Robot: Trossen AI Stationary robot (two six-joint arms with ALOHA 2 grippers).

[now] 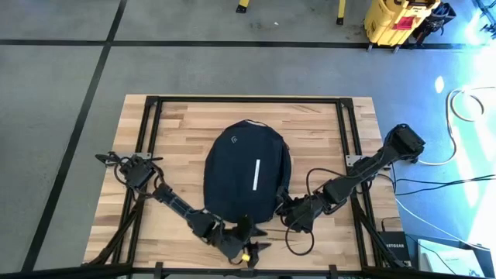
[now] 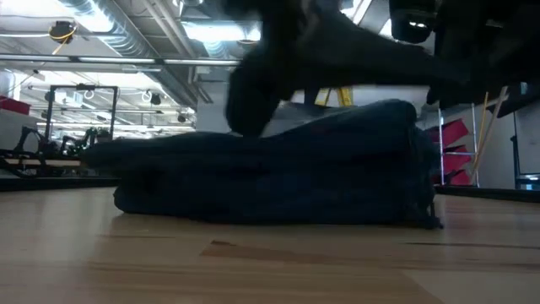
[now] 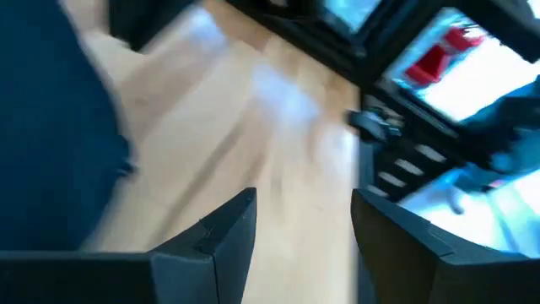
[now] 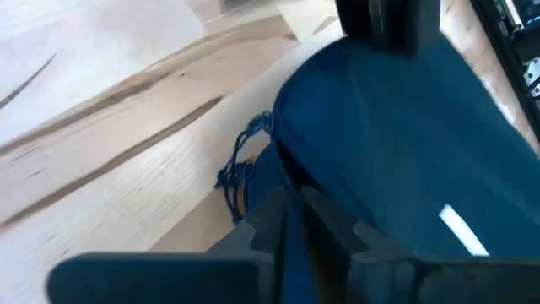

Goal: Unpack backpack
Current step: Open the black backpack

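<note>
The dark navy backpack (image 1: 246, 174) lies flat on the wooden table, its white stripe (image 1: 256, 175) facing up; the low view shows it as a low dark mound (image 2: 278, 169). My right gripper (image 1: 283, 208) is at the backpack's near right edge and shut on it (image 4: 295, 215), beside a knotted blue zipper cord (image 4: 240, 169). My left gripper (image 1: 256, 246) hovers open near the table's front edge, just in front of the backpack; only bare wood shows between its fingers (image 3: 299, 224), and the backpack (image 3: 51, 127) lies off to one side. My right gripper pinches the backpack's side edge (image 4: 283, 181) between its two fingers, close to the zipper cord. The fingers slant down from the table's right side. The fingers hide what exactly lies between them. The backpack rests flat on the table.
Black frame rails (image 1: 151, 132) run along the table's left, right and far sides. Cables (image 1: 434, 186) trail off the right side, and a yellow case (image 1: 395, 19) stands on the floor beyond the table. Bare wood (image 1: 178, 124) surrounds the backpack.
</note>
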